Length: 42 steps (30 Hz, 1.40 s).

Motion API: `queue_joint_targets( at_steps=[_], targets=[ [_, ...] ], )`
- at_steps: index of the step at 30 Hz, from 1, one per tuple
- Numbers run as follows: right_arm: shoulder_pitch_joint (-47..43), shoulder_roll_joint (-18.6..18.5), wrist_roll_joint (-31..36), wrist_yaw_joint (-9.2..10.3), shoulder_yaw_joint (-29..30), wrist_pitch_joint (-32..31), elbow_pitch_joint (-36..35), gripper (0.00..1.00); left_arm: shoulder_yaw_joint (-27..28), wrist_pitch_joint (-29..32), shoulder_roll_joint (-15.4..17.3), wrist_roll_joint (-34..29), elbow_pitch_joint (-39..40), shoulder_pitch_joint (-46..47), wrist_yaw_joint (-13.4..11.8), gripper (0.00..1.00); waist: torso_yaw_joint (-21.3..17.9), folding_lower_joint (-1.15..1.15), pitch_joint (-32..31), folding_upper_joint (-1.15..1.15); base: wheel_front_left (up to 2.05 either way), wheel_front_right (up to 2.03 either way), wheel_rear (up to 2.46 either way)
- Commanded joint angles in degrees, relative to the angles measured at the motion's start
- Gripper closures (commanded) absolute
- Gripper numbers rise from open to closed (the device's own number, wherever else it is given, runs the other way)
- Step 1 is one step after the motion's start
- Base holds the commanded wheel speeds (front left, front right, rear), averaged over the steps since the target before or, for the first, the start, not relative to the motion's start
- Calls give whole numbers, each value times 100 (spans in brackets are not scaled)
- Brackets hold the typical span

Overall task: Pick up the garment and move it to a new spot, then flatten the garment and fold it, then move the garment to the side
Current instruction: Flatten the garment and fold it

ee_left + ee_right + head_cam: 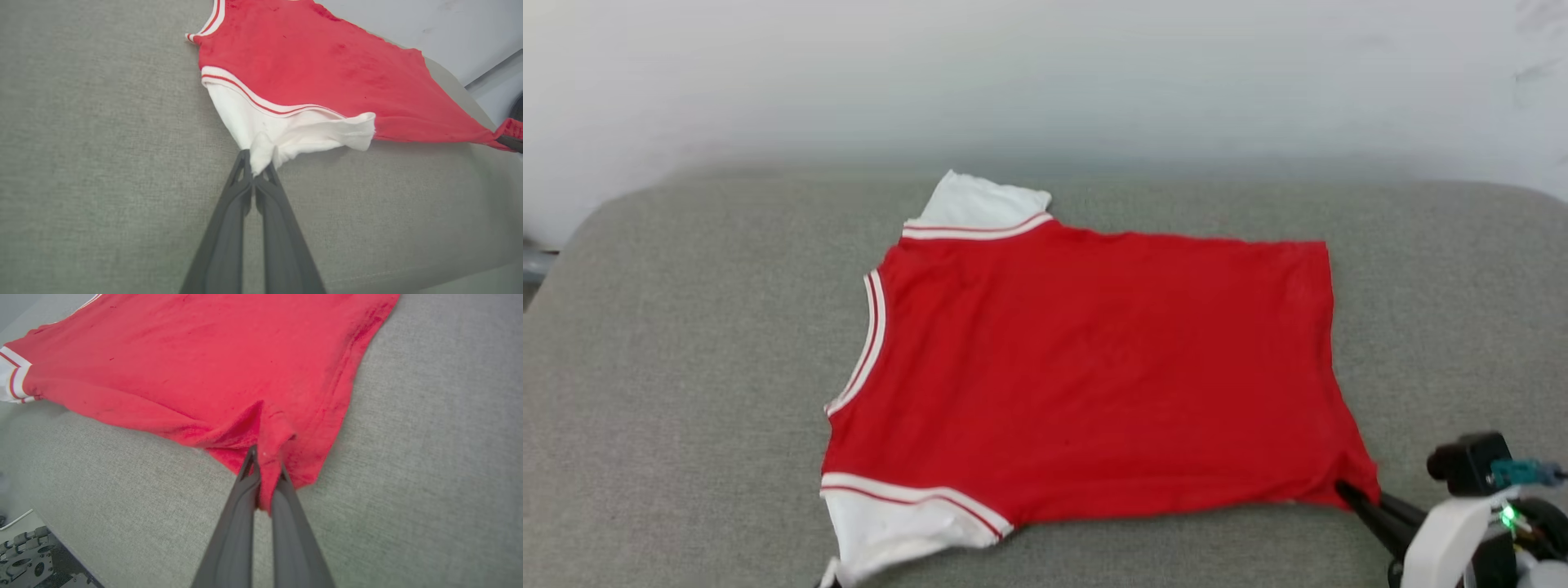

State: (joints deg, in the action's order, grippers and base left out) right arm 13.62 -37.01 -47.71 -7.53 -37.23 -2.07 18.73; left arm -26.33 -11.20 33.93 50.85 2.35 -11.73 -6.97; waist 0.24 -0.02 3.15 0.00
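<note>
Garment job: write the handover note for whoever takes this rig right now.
Left gripper: shut on the edge of the near white sleeve.
Right gripper: shut on the near hem corner.
Garment: spread on the grey cushion, plain red face up, neck toward the robot's left, cloth bunched at both grips.
Done: laid out and roughly flat; no fold visible.
Left: probably smooth the pinched corners, fold it, then move it to the side.

Long dark-grey fingers [237, 531] taper from a white-shelled right wrist [1441, 535] bearing what seems a green light [1509, 516].
</note>
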Motion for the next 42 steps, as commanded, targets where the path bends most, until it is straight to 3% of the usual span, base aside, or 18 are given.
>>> queue_joint_targets(
  at_steps=[1,12,17,29,42],
  targets=[
    [-237,-50,-38,8,66,-30,-64,100,-38,57,48,94,26,-202,41,100,14,2,-132,0,0,0,0],
    [-1378,-258,-6,8,457,-163,-493,100,-264,441,118,499,138,-761,196,100,122,2,-322,0,0,0,0],
    [-1451,-100,123,8,695,-200,-591,100,-233,316,142,327,167,-524,241,100,114,2,-331,0,0,0,0],
    [-1135,261,287,7,1199,-487,-841,100,-236,518,352,-331,-138,1092,569,100,1,2,-302,0,0,0,0],
    [-184,497,332,7,1253,-642,-622,100,-387,1002,230,-652,-1196,3178,1159,100,-265,2,494,0,0,0,0]
  ],
)
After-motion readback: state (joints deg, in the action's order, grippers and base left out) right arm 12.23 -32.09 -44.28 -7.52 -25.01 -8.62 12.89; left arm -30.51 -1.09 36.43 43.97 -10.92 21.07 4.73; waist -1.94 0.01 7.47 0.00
